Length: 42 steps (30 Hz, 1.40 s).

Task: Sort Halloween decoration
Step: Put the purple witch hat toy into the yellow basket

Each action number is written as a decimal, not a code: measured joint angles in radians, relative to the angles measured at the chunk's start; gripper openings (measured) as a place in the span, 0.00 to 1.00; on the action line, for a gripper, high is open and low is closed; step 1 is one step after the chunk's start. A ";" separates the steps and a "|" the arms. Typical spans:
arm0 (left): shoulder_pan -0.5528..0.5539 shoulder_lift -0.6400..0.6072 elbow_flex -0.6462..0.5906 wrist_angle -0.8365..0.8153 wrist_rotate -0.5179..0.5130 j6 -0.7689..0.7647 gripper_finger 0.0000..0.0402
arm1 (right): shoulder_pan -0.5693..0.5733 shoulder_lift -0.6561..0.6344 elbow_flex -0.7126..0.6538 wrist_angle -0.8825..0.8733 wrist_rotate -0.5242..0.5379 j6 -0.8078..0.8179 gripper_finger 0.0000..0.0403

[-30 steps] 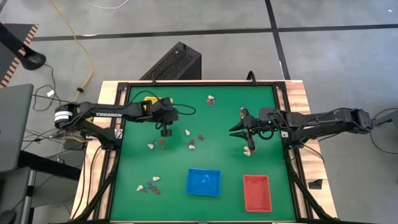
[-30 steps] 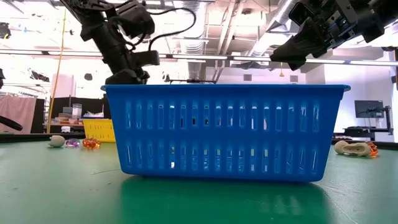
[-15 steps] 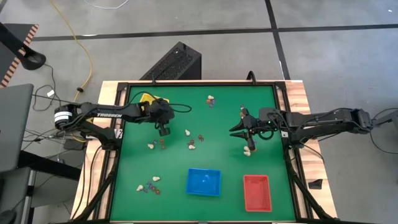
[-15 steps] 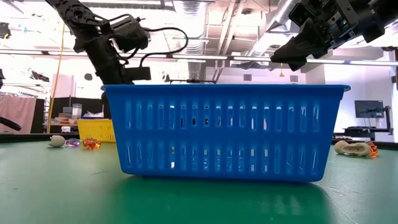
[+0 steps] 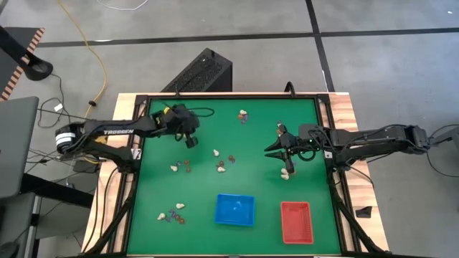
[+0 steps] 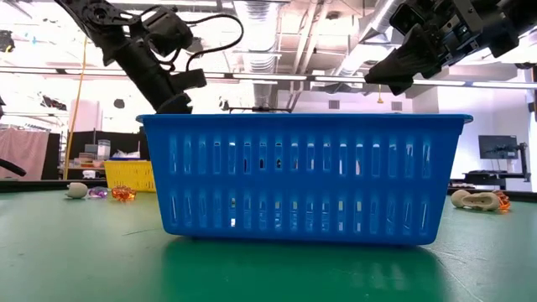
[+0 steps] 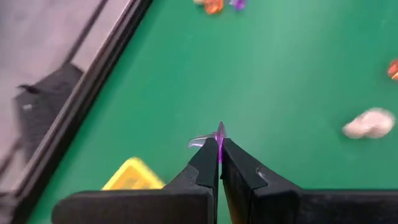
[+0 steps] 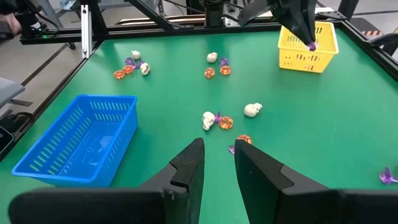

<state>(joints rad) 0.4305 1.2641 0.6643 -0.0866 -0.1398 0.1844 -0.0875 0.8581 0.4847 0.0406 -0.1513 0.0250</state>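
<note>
Small cream, purple and orange trinkets lie scattered on the green mat. My left gripper hangs above the mat just right of the yellow tray, shut on a purple trinket. The right wrist view also shows the left gripper in front of the yellow tray. My right gripper is open and hovers above the mat's right half, with a cream trinket lying near it. My left gripper pinches the purple trinket between its two fingertips. The fingers point down from above. The trinket is lifted clear of the mat, and a thin curved part of it sticks out past the tips.
A blue tray and a red tray sit near the table's near edge. The blue tray fills the low view. More trinkets lie at the far middle and near left. A black frame rims the mat.
My left gripper, shut on the purple trinket, has drawn back toward the table's far left, closer to the yellow tray. The right arm has kept still.
</note>
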 joint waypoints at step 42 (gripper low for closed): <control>0.252 0.154 0.073 0.136 -0.050 0.135 0.00 | 0.000 0.000 0.000 -0.006 0.000 0.002 0.30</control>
<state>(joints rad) 0.6827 1.4178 0.7375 0.0492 -0.1894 0.3193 -0.0875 0.8581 0.4847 0.0349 -0.1513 0.0271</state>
